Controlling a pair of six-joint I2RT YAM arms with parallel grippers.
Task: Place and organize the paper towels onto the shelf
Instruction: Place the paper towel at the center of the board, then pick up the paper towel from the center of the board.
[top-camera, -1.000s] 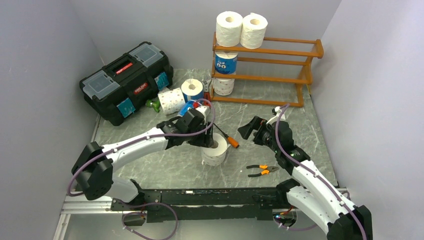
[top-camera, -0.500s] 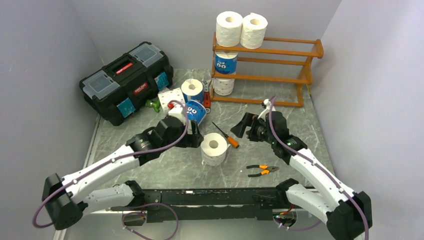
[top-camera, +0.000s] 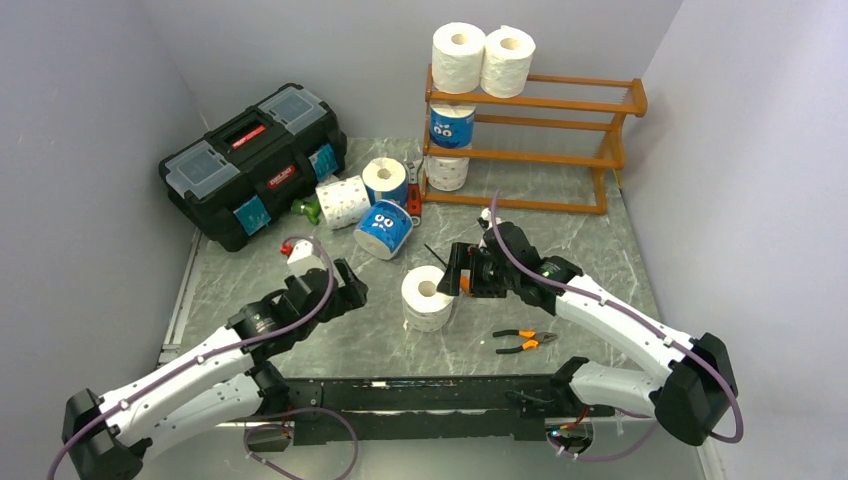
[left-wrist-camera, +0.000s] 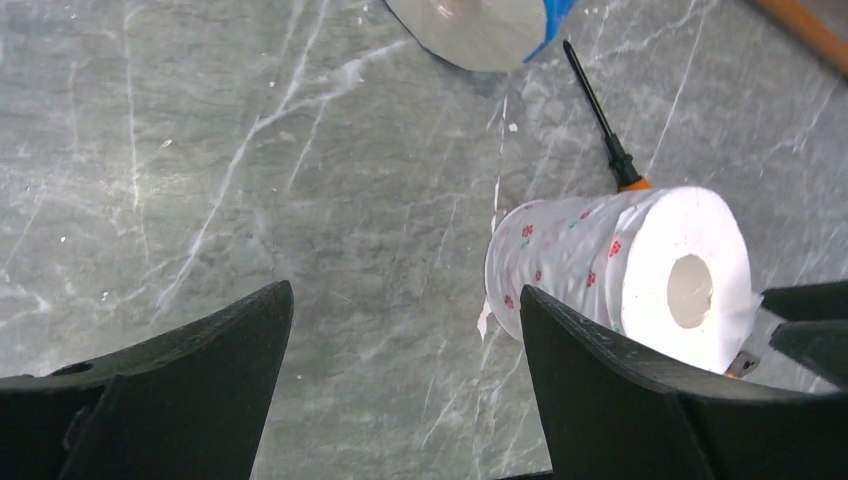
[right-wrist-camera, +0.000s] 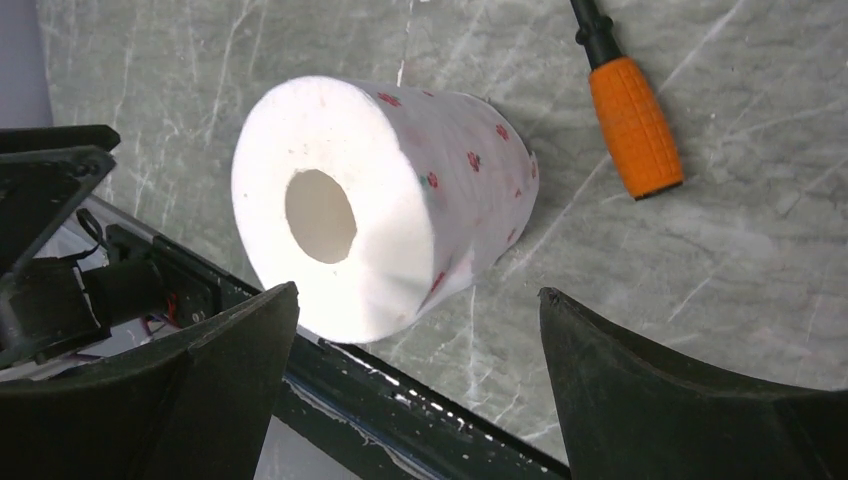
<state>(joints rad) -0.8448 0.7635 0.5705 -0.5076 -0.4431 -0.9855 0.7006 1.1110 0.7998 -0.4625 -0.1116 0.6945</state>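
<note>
The marble table (top-camera: 592, 238) carries a white roll (top-camera: 427, 293), pliers (top-camera: 522, 342) beside it, and a toolbox (top-camera: 250, 165) and shelf (top-camera: 570, 104) behind it.

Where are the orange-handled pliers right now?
Seen from above, the pliers lie on the table near its front edge, just right of the upright white roll.

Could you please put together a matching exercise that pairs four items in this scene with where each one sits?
Items:
1. pliers
2. black toolbox
3. two white rolls
4. screwdriver

Places:
A. on the top tier of the shelf
B. at the far left of the table
C. nearest the arms' bases, right of centre
D. right beside the lone white roll mid-table

Pairs: 1-C, 2-B, 3-A, 4-D
</note>
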